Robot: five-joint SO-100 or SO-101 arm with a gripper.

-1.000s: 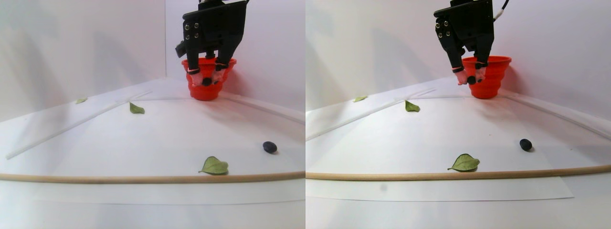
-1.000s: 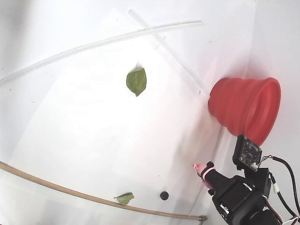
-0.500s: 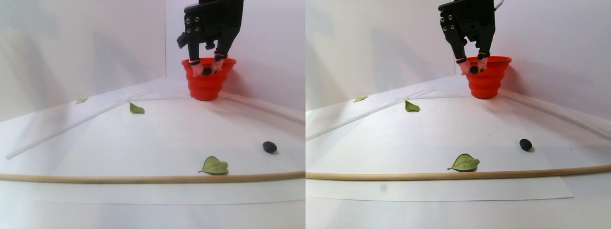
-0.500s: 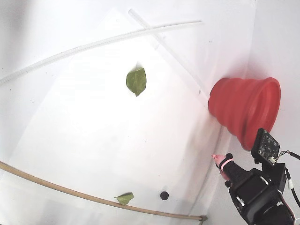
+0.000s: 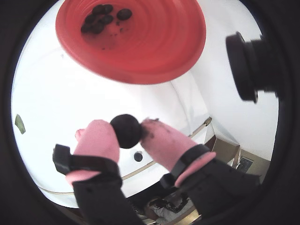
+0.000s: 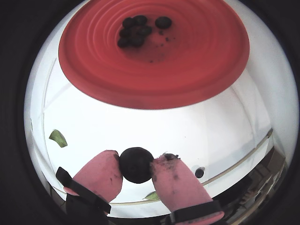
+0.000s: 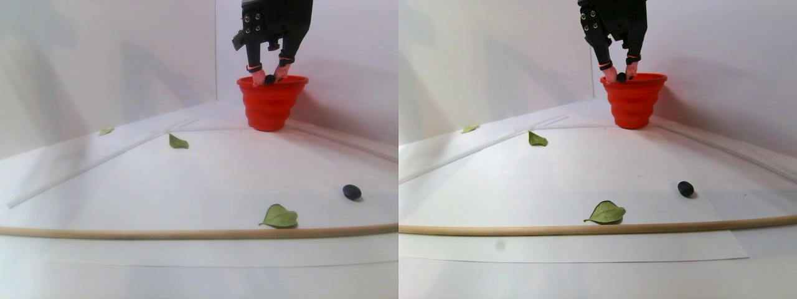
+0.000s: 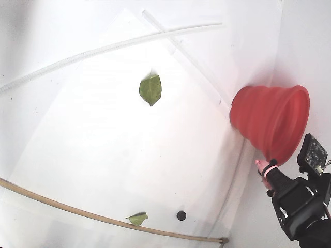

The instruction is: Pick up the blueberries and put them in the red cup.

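The gripper point(image 6: 136, 165) pinches one blueberry point(image 6: 135, 164) between its pink fingertips point(image 6: 99, 174) at the near rim of the red cup point(image 6: 187, 79), which holds several blueberries point(image 6: 136, 31), while another berry point(image 7: 352, 192) lies on the white sheet point(image 7: 205, 180).

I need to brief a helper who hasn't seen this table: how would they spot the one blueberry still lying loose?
Start at the wooden rod curving across the front of the white table in the stereo pair view. Just behind it lies a green leaf; right of that leaf sits the loose blueberry. It is small, round and blue-black, alone on the sheet, unlike the flat leaves.
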